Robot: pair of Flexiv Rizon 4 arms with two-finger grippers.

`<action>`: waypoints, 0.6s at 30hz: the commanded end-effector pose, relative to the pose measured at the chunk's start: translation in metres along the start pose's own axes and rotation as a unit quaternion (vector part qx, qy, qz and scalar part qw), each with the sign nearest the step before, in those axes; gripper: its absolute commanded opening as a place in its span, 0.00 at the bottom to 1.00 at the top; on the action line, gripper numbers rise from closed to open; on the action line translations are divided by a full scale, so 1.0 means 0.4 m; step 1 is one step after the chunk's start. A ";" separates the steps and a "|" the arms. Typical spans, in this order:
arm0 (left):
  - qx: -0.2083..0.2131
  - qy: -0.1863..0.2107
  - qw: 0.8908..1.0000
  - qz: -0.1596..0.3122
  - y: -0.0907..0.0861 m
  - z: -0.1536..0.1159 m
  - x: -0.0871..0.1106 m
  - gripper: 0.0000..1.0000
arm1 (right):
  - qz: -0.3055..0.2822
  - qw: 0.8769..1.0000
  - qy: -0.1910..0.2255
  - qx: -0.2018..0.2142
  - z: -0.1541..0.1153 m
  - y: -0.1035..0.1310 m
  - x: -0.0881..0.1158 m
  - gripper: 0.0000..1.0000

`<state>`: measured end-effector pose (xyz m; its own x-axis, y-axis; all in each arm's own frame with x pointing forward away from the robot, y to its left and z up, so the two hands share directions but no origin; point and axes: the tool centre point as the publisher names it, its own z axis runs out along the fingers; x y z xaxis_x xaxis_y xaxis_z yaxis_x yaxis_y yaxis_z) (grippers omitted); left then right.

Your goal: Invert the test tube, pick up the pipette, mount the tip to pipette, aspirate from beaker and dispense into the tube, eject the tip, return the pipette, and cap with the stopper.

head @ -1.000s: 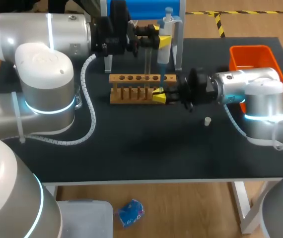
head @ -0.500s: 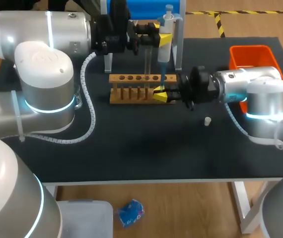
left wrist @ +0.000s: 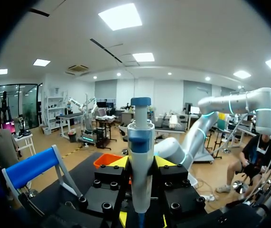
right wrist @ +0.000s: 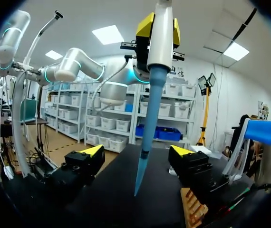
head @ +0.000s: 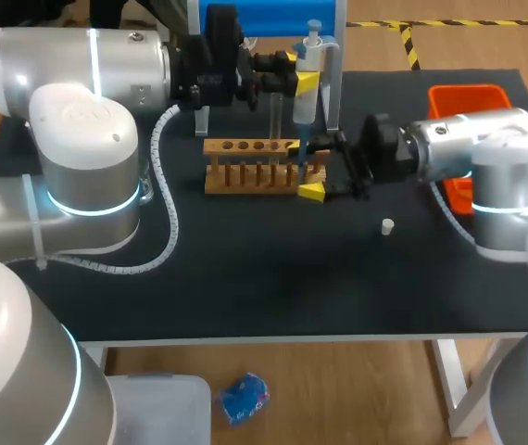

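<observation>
Both left gripper (left wrist: pixel 140 162) fingers clench the pipette (left wrist: pixel 140 140) upright over the rack's (head: pixel 245 146) right end. Its blue tip (right wrist: pixel 147 114) hangs between the right gripper's (right wrist: pixel 138 153) released fingers, touching neither; the tube stands in the rack.

In front of the wooden rack (head: pixel 255 169) the table (head: pixel 245 287) lies open, with only a small stopper (head: pixel 387 225) off the rack's right end. At that end the pipette (head: pixel 306 83) hangs tip-down between the spread fingers of the right end effector (head: pixel 312 171); a blue stand (head: pixel 264 19) crowds behind.
</observation>
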<state>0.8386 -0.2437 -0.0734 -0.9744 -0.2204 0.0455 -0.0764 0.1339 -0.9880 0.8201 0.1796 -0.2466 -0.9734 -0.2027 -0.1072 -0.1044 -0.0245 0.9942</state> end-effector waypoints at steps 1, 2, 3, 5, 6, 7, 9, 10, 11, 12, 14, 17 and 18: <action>0.000 0.001 1.000 0.000 0.000 0.000 -0.001 0.00 | -0.004 1.000 -0.002 0.021 -0.035 -0.002 0.018 1.00; 0.000 0.001 1.000 0.000 0.000 0.000 -0.001 0.00 | -0.010 1.000 -0.002 0.030 -0.042 -0.007 0.023 1.00; 0.000 0.001 1.000 0.000 0.000 0.000 -0.001 0.00 | -0.016 0.999 -0.003 0.038 -0.048 -0.010 0.029 1.00; 0.000 0.001 1.000 0.000 0.000 0.000 -0.001 0.00 | -0.023 0.998 -0.005 0.050 -0.062 -0.017 0.039 1.00; 0.000 0.001 1.000 0.000 0.000 0.000 -0.001 0.00 | -0.026 0.998 -0.007 0.056 -0.070 -0.020 0.045 1.00; 0.000 0.001 1.000 0.000 0.000 0.000 -0.001 0.00 | -0.028 0.998 -0.010 0.061 -0.078 -0.023 0.050 1.00; 0.000 0.001 1.000 0.000 0.000 0.000 -0.001 0.00 | -0.028 0.997 -0.013 0.066 -0.094 -0.030 0.061 1.00; 0.000 0.001 1.000 0.000 0.000 0.000 -0.001 0.00 | -0.029 0.997 -0.016 0.070 -0.103 -0.033 0.067 1.00; 0.000 0.001 1.000 0.000 0.000 0.000 -0.001 0.00 | -0.027 0.997 -0.017 0.071 -0.110 -0.036 0.072 1.00; 0.000 0.001 1.000 0.000 0.000 0.000 -0.001 0.00 | -0.024 0.997 -0.020 0.073 -0.117 -0.038 0.077 1.00; 0.000 0.001 1.000 0.000 0.000 0.000 -0.001 0.00 | -0.024 0.996 -0.024 0.078 -0.129 -0.042 0.085 1.00; 0.000 0.001 1.000 0.000 0.000 0.000 -0.001 0.00 | -0.034 0.993 -0.018 0.112 -0.136 -0.046 0.099 1.00; 0.000 0.001 1.000 0.000 0.000 0.000 -0.001 0.00 | -0.034 0.993 -0.018 0.112 -0.136 -0.046 0.099 1.00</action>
<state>0.8386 -0.2437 -0.0734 -0.9744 -0.2204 0.0455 -0.0764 0.1340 -0.9880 0.8025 0.1214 -0.2789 -0.9667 -0.1851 -0.1767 -0.2064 0.1562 0.9659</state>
